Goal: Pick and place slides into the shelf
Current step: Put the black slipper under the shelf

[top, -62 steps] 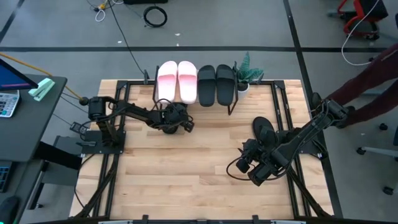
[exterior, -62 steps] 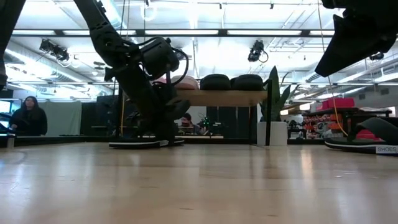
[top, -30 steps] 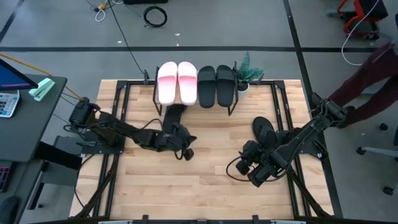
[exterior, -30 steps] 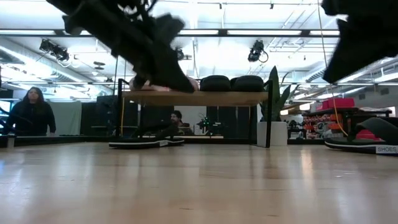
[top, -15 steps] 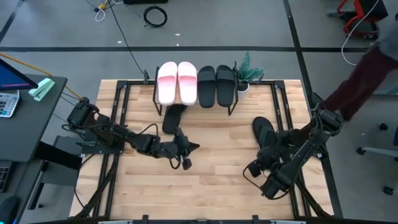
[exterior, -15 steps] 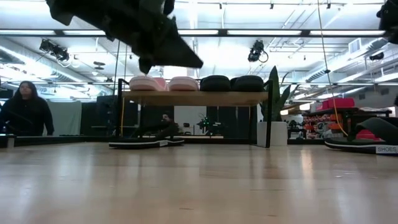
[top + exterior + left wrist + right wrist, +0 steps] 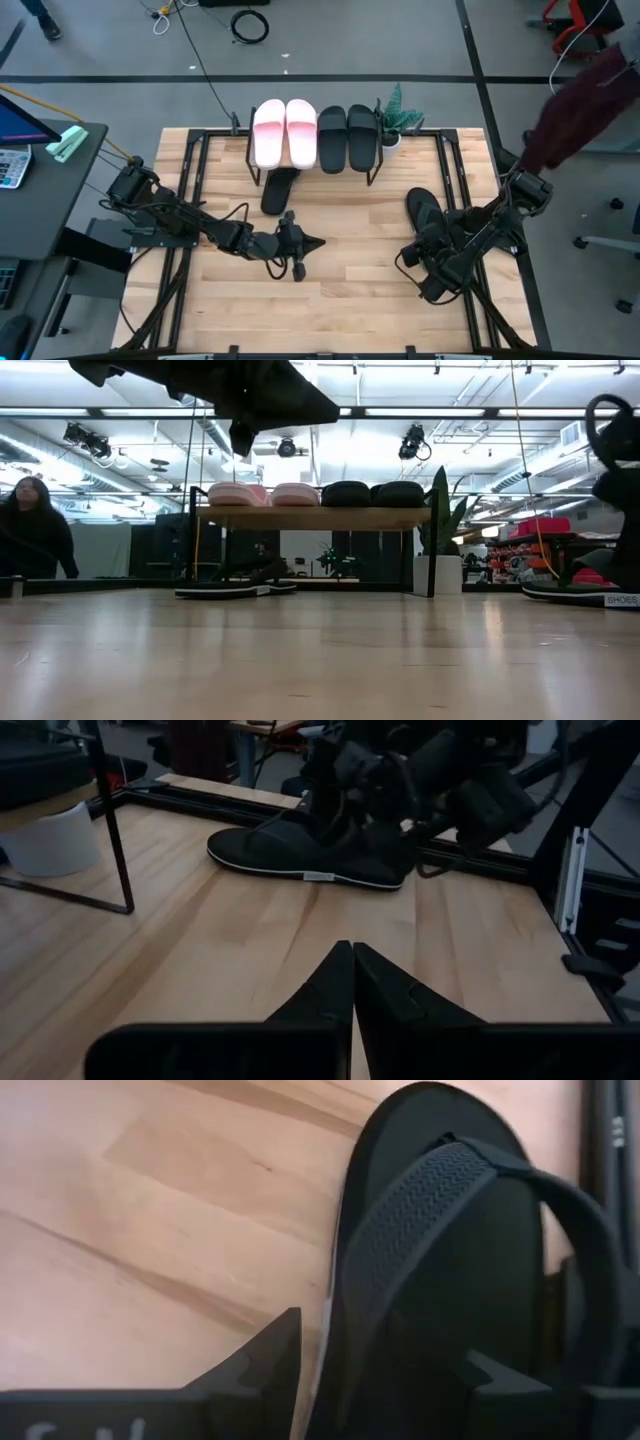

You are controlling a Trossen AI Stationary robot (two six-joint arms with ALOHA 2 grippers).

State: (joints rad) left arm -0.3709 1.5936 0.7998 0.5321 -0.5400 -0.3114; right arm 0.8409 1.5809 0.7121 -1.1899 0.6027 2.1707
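Note:
The shelf [image 7: 312,165] stands at the table's far edge with two pale pink slides [image 7: 285,132] and two black slides [image 7: 347,136] on its top. A third black slide [image 7: 279,190] lies flat on the table, its far end under the shelf. A fourth black slide [image 7: 422,211] lies sole-down at the right. My right gripper [image 7: 428,242] is open, low over that slide's near end; its fingers [image 7: 268,1363] stand on either side of the strap [image 7: 420,1220], and no touch shows. My left gripper [image 7: 319,241] is shut on nothing, mid-table, pointing toward the right.
A small potted plant [image 7: 397,118] stands at the shelf's right end. Black frame rails [image 7: 478,190] run along the table's sides. A person in dark red [image 7: 585,95] stands beyond the right edge; another person [image 7: 33,525] is far off in the room.
My left gripper, shut throughout, has drawn away from the shelf toward the table's middle and near edge, rising and turning to point right; the black slide stays under the shelf. My right gripper has sunk and rolled, swinging in over the right black slide.

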